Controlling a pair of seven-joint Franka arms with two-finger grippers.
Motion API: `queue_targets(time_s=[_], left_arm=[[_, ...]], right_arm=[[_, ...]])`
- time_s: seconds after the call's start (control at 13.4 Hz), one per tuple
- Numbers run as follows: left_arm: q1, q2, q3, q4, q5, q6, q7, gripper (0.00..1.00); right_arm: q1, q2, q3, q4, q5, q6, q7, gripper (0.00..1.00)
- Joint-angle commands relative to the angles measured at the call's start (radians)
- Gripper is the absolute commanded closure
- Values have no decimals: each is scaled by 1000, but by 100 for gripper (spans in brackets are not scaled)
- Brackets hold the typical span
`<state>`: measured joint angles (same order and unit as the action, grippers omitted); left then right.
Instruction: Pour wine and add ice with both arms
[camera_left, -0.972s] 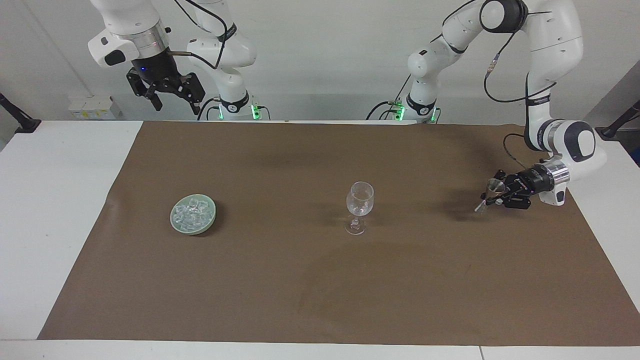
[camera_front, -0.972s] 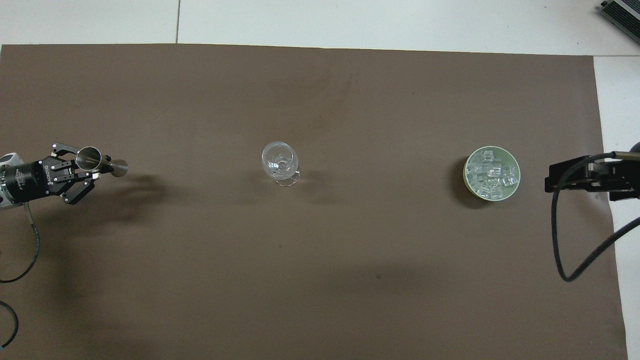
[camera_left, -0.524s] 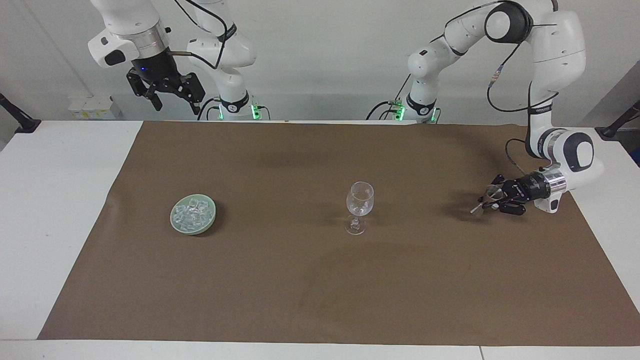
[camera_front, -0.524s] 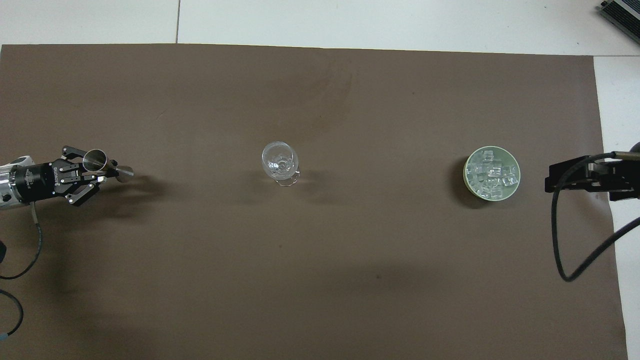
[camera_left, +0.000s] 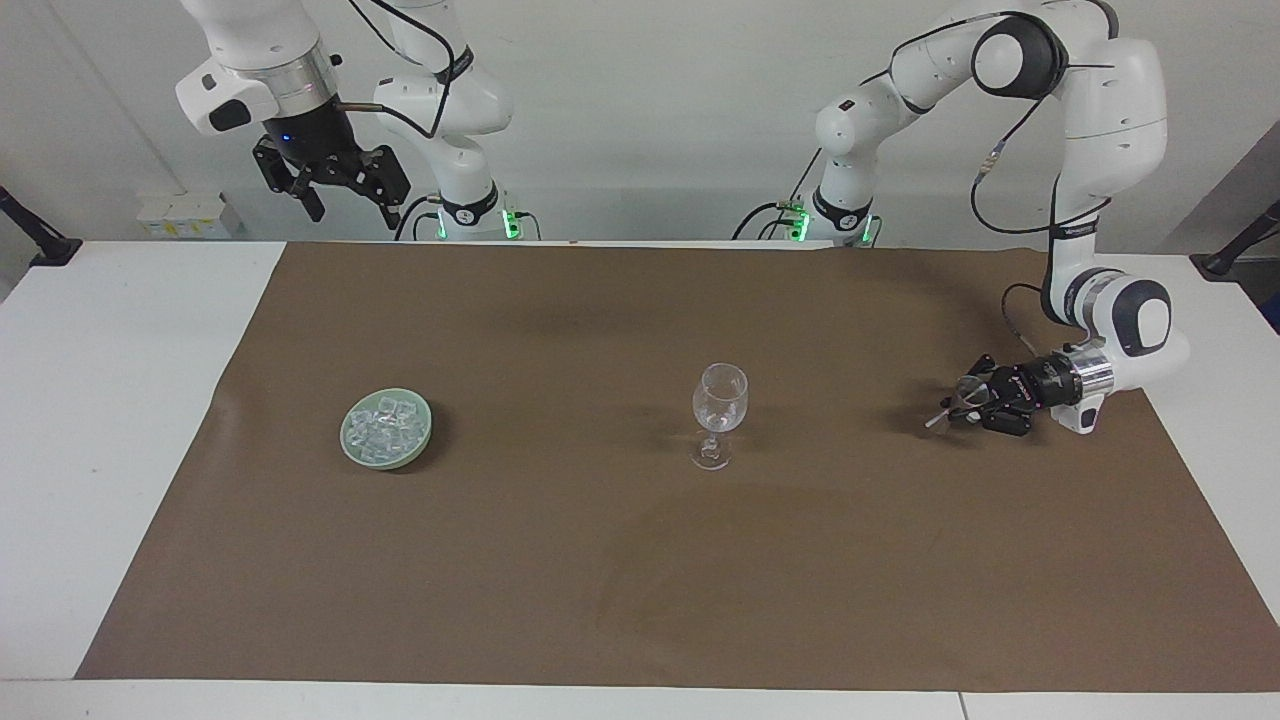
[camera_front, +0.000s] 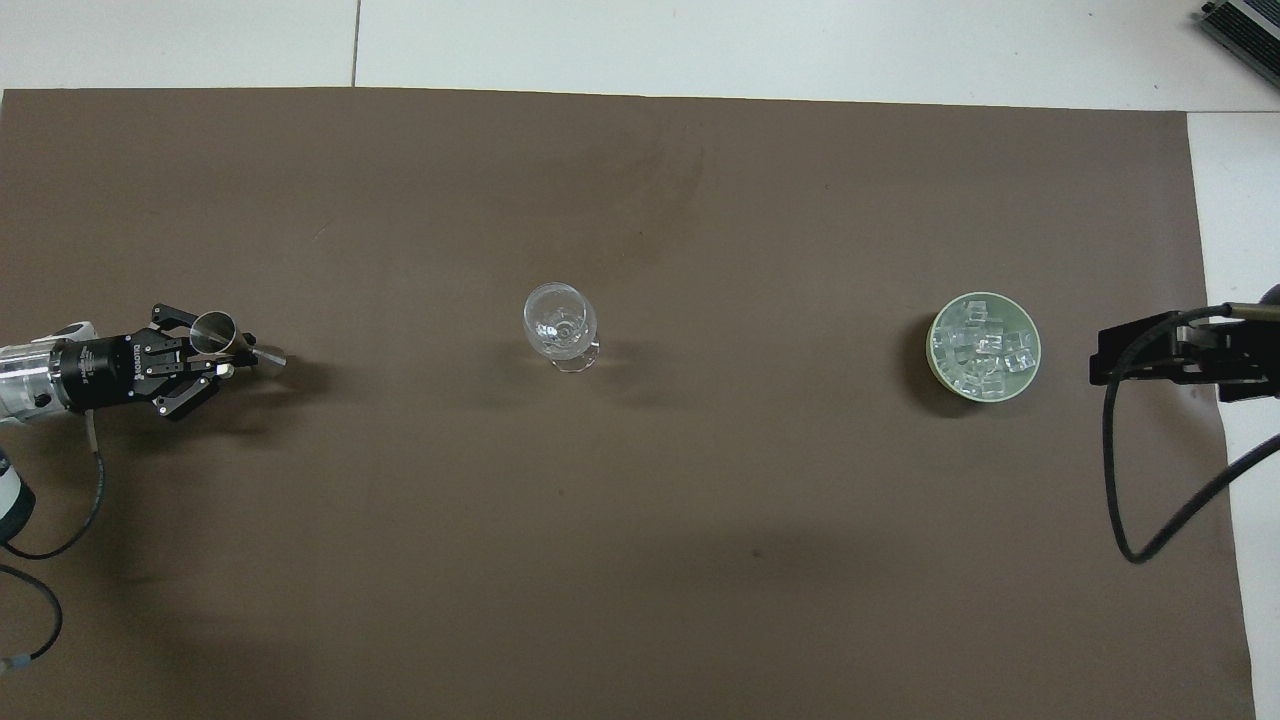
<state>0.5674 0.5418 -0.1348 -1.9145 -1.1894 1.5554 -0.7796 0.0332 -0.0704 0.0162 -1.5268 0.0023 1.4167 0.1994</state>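
Observation:
A clear wine glass (camera_left: 720, 400) (camera_front: 560, 322) stands upright mid-mat. The ice (camera_left: 386, 422) (camera_front: 985, 345) is heaped in a pale green dish (camera_left: 352, 445) (camera_front: 938, 368) toward the right arm's end. My left gripper (camera_left: 965, 402) (camera_front: 232, 352) lies level and low over the mat at the left arm's end. It is shut on a tilted metal jigger (camera_left: 962, 396) (camera_front: 214, 329) and points at the glass. My right gripper (camera_left: 350, 205) (camera_front: 1105, 355) waits open and empty, high above the mat's end by the dish. Wine is out of view.
A brown mat (camera_left: 640, 600) (camera_front: 640, 560) covers most of the white table (camera_left: 110, 400). A black cable (camera_front: 1115, 470) loops down from the right arm over the mat's end by the dish.
My left gripper has come down toward the mat with the jigger and shifted a little toward the glass. The right arm, glass and dish have kept still.

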Motion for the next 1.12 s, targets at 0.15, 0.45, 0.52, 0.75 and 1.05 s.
queue_targets(time_s=[0.15, 0.45, 0.52, 0.75, 1.05], left_arm=[[-3, 55, 3, 48, 21, -31, 14, 100], [-3, 56, 3, 49, 21, -29, 34, 100], [-3, 58, 3, 49, 22, -29, 45, 100], [-9, 58, 3, 49, 22, -29, 49, 100], [-15, 58, 3, 49, 21, -29, 51, 100]], right_arm=[[-13, -20, -2, -24, -12, 1, -17, 0], [-50, -32, -4, -65, -12, 56, -25, 0], [-50, -45, -4, -110, -10, 103, -34, 0], [-67, -54, -5, -193, -10, 229, -90, 0], [-67, -83, -5, -382, -12, 466, -107, 0]])
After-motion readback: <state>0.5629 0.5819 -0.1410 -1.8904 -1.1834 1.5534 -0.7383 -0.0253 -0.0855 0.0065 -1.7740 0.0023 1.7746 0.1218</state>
